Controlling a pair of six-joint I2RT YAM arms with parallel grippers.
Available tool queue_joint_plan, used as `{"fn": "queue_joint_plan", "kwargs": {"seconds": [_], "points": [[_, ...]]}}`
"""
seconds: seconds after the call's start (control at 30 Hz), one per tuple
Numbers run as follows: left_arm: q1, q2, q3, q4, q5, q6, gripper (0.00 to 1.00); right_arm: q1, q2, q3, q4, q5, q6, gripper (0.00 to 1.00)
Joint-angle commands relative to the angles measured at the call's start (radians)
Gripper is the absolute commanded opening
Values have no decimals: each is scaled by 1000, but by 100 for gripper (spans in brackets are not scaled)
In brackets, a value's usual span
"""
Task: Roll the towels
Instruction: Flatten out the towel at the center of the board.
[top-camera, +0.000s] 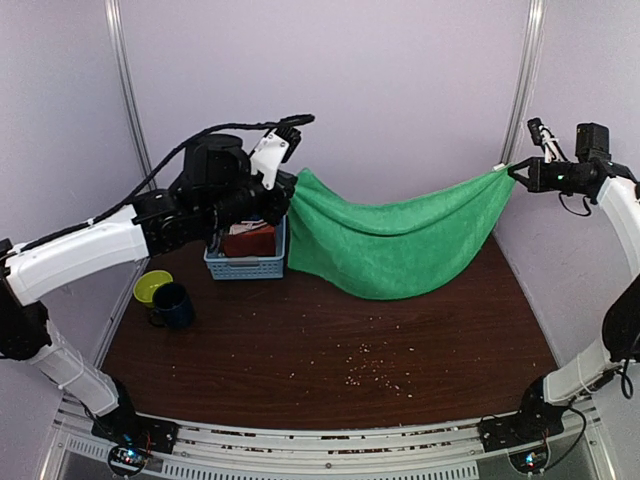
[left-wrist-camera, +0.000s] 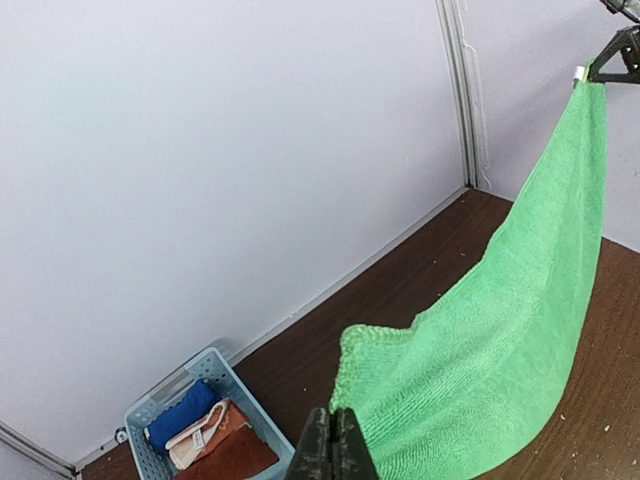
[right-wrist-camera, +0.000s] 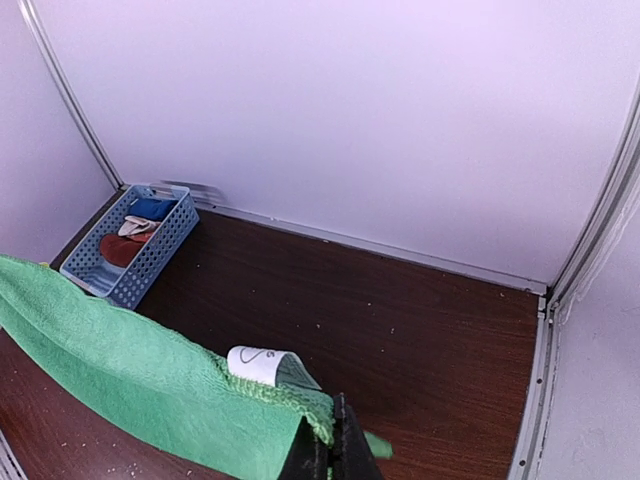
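Green towel (top-camera: 400, 245), soft, light, sagging right of the basket (top-camera: 245, 270): we hold its top corners, left pincer (left-wrist-camera: 333, 445) and right pincer (right-wrist-camera: 330, 445) both clamped.

A robotics lab cell: pale walls (top-camera: 400, 90) with metal posts (top-camera: 122, 80) at upper left and right enclose a brown table (top-camera: 330, 350); two robot arms (top-camera: 80, 255) stand on a bottom-edge rail (top-camera: 320, 442).

Bright green towel (top-camera: 400, 245), rust towel (top-camera: 248, 243) in pale blue basket (top-camera: 245, 268), dark brown table (top-camera: 300, 350).
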Motion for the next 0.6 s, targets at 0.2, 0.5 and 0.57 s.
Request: {"fn": "queue_joint_plan", "kwargs": {"seconds": [0.2, 0.5, 0.57], "points": [[-92, -339, -275, 21, 26, -101, 0, 1, -379, -180, -99, -74, -125, 0], [-181, -507, -462, 44, -23, -312, 0, 0, -635, -362, -149, 16, -207, 0], [-181, -500, -498, 59, -61, -338, 0, 0, -631, -408, -117, 78, -180, 0]]}}
